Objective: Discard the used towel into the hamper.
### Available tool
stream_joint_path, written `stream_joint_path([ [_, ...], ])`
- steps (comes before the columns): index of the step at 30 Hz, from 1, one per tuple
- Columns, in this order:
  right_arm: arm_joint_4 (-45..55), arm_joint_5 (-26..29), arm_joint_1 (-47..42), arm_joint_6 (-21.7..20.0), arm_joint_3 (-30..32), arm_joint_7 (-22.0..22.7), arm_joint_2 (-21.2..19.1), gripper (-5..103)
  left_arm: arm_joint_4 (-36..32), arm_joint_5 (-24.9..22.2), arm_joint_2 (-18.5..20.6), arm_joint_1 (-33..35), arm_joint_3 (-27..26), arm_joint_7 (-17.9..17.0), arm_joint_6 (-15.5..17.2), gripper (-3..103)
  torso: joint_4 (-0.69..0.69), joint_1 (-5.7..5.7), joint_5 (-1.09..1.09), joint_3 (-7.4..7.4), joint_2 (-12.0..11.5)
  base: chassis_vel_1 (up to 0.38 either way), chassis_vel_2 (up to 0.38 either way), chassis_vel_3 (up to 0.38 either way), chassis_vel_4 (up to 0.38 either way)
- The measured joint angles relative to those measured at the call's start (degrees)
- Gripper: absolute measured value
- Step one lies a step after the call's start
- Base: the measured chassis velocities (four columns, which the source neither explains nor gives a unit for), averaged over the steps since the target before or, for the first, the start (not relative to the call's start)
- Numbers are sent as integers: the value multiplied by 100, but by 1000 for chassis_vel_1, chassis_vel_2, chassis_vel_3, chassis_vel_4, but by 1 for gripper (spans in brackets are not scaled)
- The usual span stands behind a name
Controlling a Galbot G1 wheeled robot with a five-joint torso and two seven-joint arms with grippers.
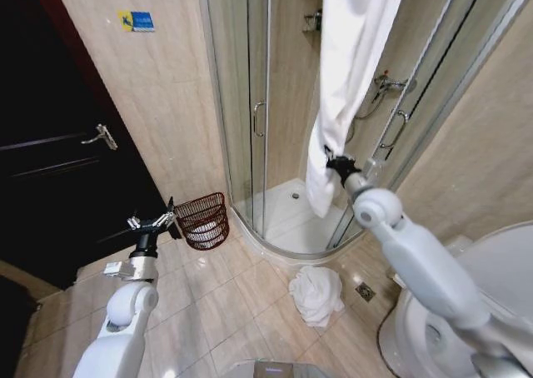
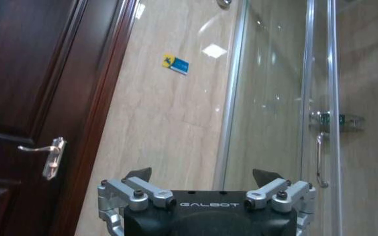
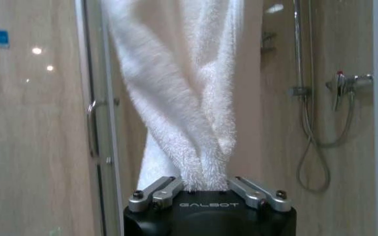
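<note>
A long white towel [image 1: 350, 62] hangs down in front of the open shower stall. My right gripper [image 1: 337, 163] is shut on its lower part. In the right wrist view the terry cloth [image 3: 182, 98] is bunched between the closed fingers of that gripper [image 3: 202, 184]. The hamper [image 1: 204, 220], a reddish-brown wire basket, stands on the floor by the wall left of the shower. My left gripper [image 1: 154, 222] hovers just left of the hamper, open and holding nothing. In its wrist view the left gripper [image 2: 202, 174] points at the wall.
A second white towel [image 1: 316, 293] lies crumpled on the tiled floor in front of the shower tray. A toilet [image 1: 491, 311] stands at the right. A dark door [image 1: 58, 161] with a lever handle is at the left. Glass shower doors [image 1: 250, 103] stand to the right of the hamper.
</note>
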Motion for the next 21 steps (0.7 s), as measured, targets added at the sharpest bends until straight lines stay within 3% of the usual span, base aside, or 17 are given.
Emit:
stream_joint_path([
  [4,266,-561,-1164,96,499,-300,255,8,-52,88,-3,-37,5,4,64,100,-5,0,3,0,0,0,0,0,0],
  [8,451,-889,-1771,129,847,-531,612,8,-53,185,-2,-51,66,3,90,100,-4,-1,2,0,0,0,0,0,0],
  [21,897,-1844,-2947,415,1330,-898,1363,8,-105,195,-5,-18,168,-5,104,100,-2,-1,2,0,0,0,0,0,0],
])
